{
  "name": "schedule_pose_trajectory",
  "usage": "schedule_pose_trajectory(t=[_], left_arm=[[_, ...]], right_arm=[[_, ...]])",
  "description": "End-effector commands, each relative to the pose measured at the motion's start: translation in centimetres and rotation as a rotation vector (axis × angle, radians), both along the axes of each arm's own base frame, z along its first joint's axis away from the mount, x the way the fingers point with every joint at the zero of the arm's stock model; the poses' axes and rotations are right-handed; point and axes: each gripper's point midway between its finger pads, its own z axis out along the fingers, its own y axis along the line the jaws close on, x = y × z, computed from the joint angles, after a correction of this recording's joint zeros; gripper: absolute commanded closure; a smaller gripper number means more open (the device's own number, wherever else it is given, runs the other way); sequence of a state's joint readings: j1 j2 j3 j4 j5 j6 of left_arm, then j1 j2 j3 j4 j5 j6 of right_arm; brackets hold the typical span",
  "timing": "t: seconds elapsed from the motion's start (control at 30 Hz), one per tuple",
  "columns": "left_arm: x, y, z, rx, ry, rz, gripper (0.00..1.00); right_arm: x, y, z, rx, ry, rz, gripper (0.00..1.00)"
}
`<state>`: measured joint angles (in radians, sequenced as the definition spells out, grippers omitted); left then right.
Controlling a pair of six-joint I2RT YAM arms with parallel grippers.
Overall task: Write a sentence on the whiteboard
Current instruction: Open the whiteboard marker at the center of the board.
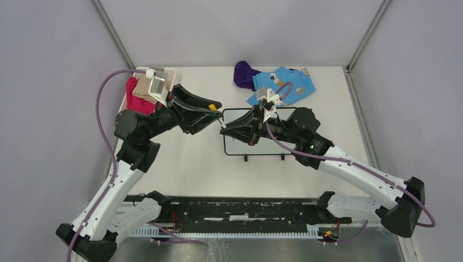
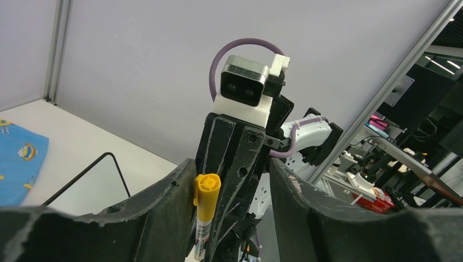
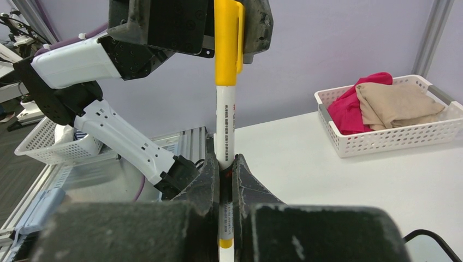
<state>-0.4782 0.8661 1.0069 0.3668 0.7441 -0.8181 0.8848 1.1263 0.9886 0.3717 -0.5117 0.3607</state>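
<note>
The whiteboard [image 1: 240,146] stands at a slant mid-table, a white board with a thin black frame; no orange writing shows on its visible part. Both grippers meet above its left end. My right gripper [image 1: 224,130] is shut on the white barrel of a marker [image 3: 225,125] with a yellow cap, holding it upright in the right wrist view [image 3: 225,164]. My left gripper [image 1: 215,113] is open around the cap [image 2: 207,191]. The cap rests against one finger [image 2: 164,207], and the other finger [image 2: 306,207] stands apart.
A white basket [image 1: 164,69] with red and beige cloths sits at the back left, also in the right wrist view [image 3: 393,143]. A blue patterned cloth [image 1: 284,82] and a purple cloth [image 1: 245,73] lie behind the board. The enclosure walls stand close around.
</note>
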Motion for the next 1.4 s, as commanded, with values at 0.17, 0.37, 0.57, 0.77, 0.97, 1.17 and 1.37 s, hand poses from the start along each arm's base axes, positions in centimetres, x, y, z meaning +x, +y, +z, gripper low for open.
schedule_pose_trajectory(t=[0.17, 0.37, 0.57, 0.77, 0.97, 1.17, 1.37], left_arm=[[-0.7, 0.2, -0.5, 0.039, -0.052, 0.003, 0.55], [0.1, 0.0, -1.8, 0.080, -0.026, 0.026, 0.57], [0.5, 0.0, -2.5, 0.096, -0.016, 0.044, 0.62], [0.7, 0.3, -2.1, 0.084, -0.020, 0.074, 0.74], [0.9, 0.3, -2.1, 0.082, -0.019, 0.081, 0.95], [0.8, 0.5, -2.0, 0.076, -0.019, 0.088, 0.98], [0.7, 0.4, -2.1, 0.077, -0.013, 0.079, 0.98]], right_arm=[[0.4, -0.8, 1.0, 0.029, -0.037, -0.050, 1.00], [0.2, -0.8, 1.3, 0.043, -0.033, -0.042, 1.00], [0.0, -0.8, 1.5, 0.057, -0.029, -0.026, 1.00], [-0.1, -0.9, 1.3, 0.056, -0.029, -0.025, 1.00], [-0.3, -0.8, 1.0, 0.053, -0.024, -0.015, 1.00], [-0.7, -1.0, 1.2, 0.064, -0.026, -0.002, 0.85], [-0.5, -1.4, 2.6, 0.130, -0.010, -0.020, 0.41]])
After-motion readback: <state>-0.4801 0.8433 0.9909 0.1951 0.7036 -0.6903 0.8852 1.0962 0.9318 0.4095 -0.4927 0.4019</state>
